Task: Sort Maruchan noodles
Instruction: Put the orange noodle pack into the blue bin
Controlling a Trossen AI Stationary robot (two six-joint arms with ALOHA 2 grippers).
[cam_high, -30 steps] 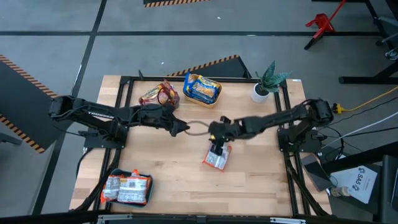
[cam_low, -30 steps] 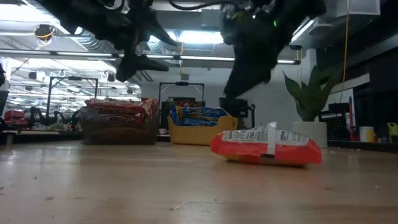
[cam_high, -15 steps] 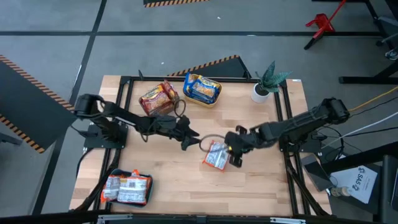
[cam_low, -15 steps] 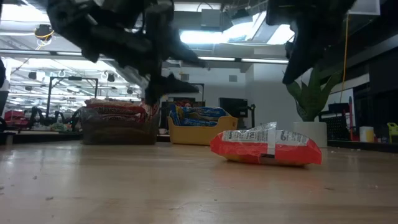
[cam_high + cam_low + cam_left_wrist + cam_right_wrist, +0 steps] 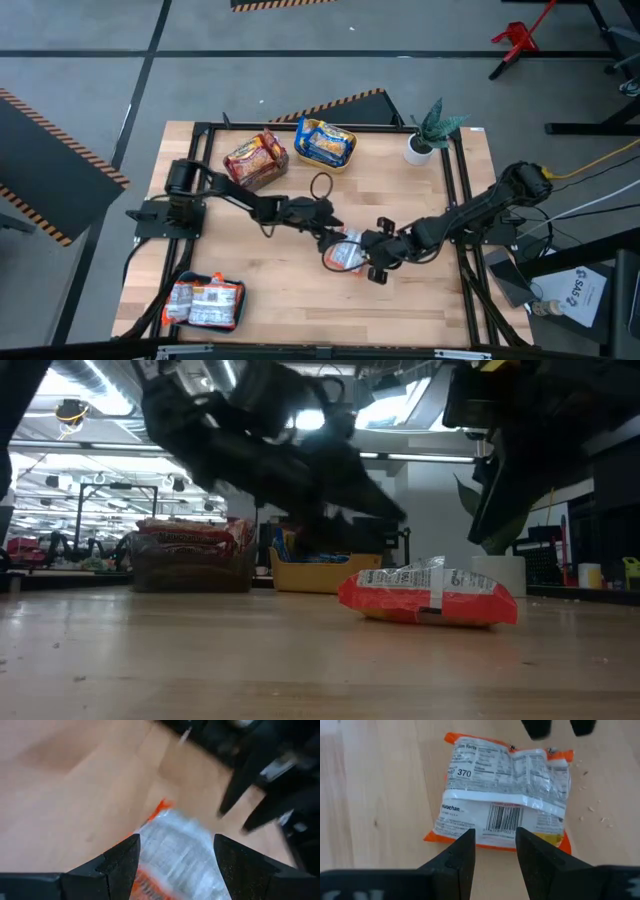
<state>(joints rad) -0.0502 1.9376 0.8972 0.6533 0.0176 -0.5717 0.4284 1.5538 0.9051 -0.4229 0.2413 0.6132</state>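
Orange packet (image 5: 347, 254) flat mid-table, label down. Left gripper (image 5: 330, 238) above its left end, fingers spread; right gripper (image 5: 374, 258) beside right end, fingers parted, empty. Left nearer.

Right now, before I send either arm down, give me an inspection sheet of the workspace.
Surface: wooden table, crumbs near the loose packet.
Job's things: one orange-red noodle packet lying flat, back side up, mid-table; more packets in the grey bin, yellow bin and a bin at the near left corner.
Clutter: potted plant at the far right corner.
Grippers: left gripper open, over the loose packet; right gripper partly open, just beside it; neither holds anything.
Cables: black loop on the left arm; yellow cable off-table right.
Surroundings: striped floor tape, red stand, no person seen.
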